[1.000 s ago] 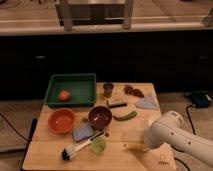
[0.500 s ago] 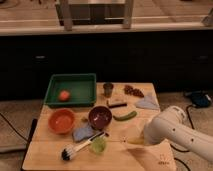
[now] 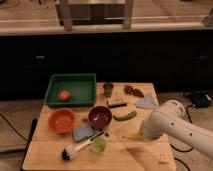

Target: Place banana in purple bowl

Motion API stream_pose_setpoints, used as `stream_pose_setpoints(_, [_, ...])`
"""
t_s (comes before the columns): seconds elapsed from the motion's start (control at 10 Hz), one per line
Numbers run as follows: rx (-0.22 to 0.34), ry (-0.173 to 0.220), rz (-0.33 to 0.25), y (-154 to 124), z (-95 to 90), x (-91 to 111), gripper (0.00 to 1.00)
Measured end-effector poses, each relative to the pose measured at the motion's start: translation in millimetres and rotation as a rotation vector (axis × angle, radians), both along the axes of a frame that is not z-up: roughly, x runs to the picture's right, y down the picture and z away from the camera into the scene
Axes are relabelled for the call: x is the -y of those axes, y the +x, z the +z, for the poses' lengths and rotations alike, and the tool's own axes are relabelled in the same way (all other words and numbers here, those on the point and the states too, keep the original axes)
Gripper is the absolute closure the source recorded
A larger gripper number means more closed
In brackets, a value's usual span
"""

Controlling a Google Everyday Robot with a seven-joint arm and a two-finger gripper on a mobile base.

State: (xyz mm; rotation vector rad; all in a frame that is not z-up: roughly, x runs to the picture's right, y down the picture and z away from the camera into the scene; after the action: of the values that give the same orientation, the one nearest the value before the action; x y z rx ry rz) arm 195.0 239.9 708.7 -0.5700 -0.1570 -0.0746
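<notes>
The banana (image 3: 131, 136) shows as a small yellow piece at the tip of my white arm (image 3: 175, 127), just above the wooden table. My gripper (image 3: 139, 134) is at the arm's lower left end, partly open at the banana and largely hidden by the wrist. The purple bowl (image 3: 100, 117) stands upright to the left of the gripper, near the table's middle, about a bowl's width from the banana. The bowl's dark inside holds nothing.
An orange bowl (image 3: 62, 120) sits left of the purple bowl. A green cucumber-like vegetable (image 3: 125, 116) lies between bowl and arm. In front are a grey sponge (image 3: 82, 132), a brush (image 3: 80, 147) and a green cup (image 3: 98, 145). A green tray (image 3: 70, 82) stands behind.
My arm has moved a little up and left, toward the purple bowl. The yellow banana has moved with the gripper.
</notes>
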Motion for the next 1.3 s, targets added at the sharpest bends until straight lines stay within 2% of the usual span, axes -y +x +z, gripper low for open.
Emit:
stream_pose_setpoints(0.2, [0.002, -0.004, 0.001, -4, -0.1, -3, 0.5])
stream_pose_setpoints(0.4, [0.005, -0.008, 0.005, -8, 0.1, -4, 0.36])
stream_pose_setpoints(0.6, [0.007, -0.012, 0.009, -10, -0.8, -4, 0.38])
stream_pose_setpoints(0.9, [0.007, -0.018, 0.008, -15, -2.0, -7, 0.62])
stream_pose_setpoints(1.0, [0.008, -0.02, 0.01, -17, -2.4, -9, 0.64])
stream_pose_setpoints(1.1, [0.008, -0.022, 0.019, -18, -3.0, -11, 0.61])
stream_pose_setpoints(1.3, [0.004, -0.023, 0.043, -16, -2.1, -10, 0.43])
